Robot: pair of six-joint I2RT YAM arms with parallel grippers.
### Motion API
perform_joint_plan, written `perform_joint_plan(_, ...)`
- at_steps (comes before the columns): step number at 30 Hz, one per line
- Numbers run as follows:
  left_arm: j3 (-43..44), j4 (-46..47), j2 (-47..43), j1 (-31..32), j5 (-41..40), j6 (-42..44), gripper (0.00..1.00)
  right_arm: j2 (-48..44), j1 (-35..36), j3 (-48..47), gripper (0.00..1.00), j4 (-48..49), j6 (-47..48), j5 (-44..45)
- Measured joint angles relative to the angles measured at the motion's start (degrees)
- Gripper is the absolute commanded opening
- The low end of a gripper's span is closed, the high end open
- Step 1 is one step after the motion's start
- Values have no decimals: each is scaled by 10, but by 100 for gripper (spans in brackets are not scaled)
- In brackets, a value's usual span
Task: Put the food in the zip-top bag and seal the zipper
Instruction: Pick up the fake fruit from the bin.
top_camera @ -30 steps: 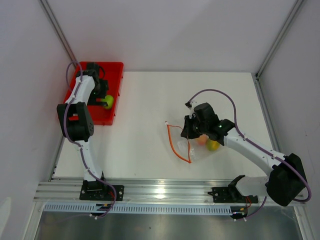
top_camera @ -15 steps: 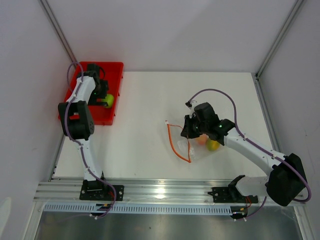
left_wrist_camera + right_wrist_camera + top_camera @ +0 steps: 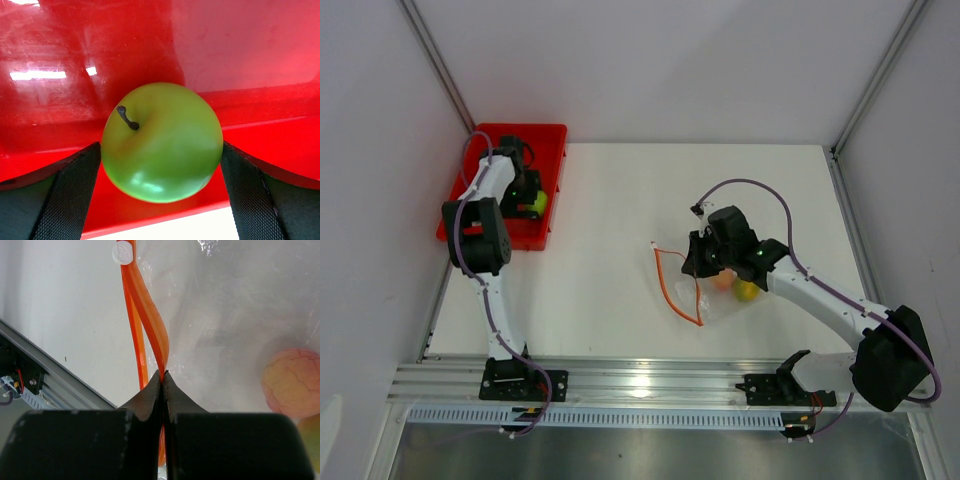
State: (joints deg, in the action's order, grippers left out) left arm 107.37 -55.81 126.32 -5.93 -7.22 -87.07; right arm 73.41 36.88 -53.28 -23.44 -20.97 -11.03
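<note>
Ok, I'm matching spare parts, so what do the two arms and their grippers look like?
Both the left arm and right arm have white tubular links joined by bulky black joint housings. A thin purple cable loops along each. A small green light glows near the right wrist. The left fingers are black with woven-textured pads; the right fingers are smooth, black and taper to thin tips.

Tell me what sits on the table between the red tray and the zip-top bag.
Nothing: in the top view, only bare white table separates the red tray from the zip-top bag.
</note>
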Motion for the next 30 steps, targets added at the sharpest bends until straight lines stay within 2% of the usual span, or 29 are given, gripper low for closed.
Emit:
perform_joint_plan(4, 0, -3, 5, 0, 4, -1, 99, 0, -2, 1, 0, 2, 0, 0)
perform_joint_plan(7, 0, -3, 6, -1, 4, -2, 95, 0, -4, 6, 0, 7, 0, 0)
perform_joint_plan(12, -6, 5, 6, -3, 10, -5, 77, 0, -6, 10, 0, 11, 0, 0)
perform_joint_plan(13, -8, 8, 6, -4, 14, -5, 67, 0, -7, 10, 0, 11, 0, 0)
perform_joint_plan(15, -12, 13, 4, -6, 19, -5, 55, 0, -7, 10, 0, 12, 0, 0)
perform_joint_plan(16, -14, 14, 3, -7, 21, -5, 44, 0, -7, 10, 0, 13, 0, 0)
perform_joint_plan(18, -17, 18, 1, -9, 25, -5, 32, 0, -7, 10, 0, 13, 0, 0)
perform_joint_plan(19, -22, 22, -1, -10, 29, -4, 21, 0, -7, 10, 0, 13, 0, 0)
perform_joint_plan(21, -30, 30, -6, -11, 33, -3, 11, 0, -7, 10, 0, 14, 0, 0)
perform_joint_plan(22, -35, 35, -9, -12, 35, 0, 1, 0, -7, 10, 0, 14, 0, 0)
perform_joint_plan(30, -72, 41, -44, -14, 35, 11, 1, 1, -7, 10, 0, 14, 0, 0)
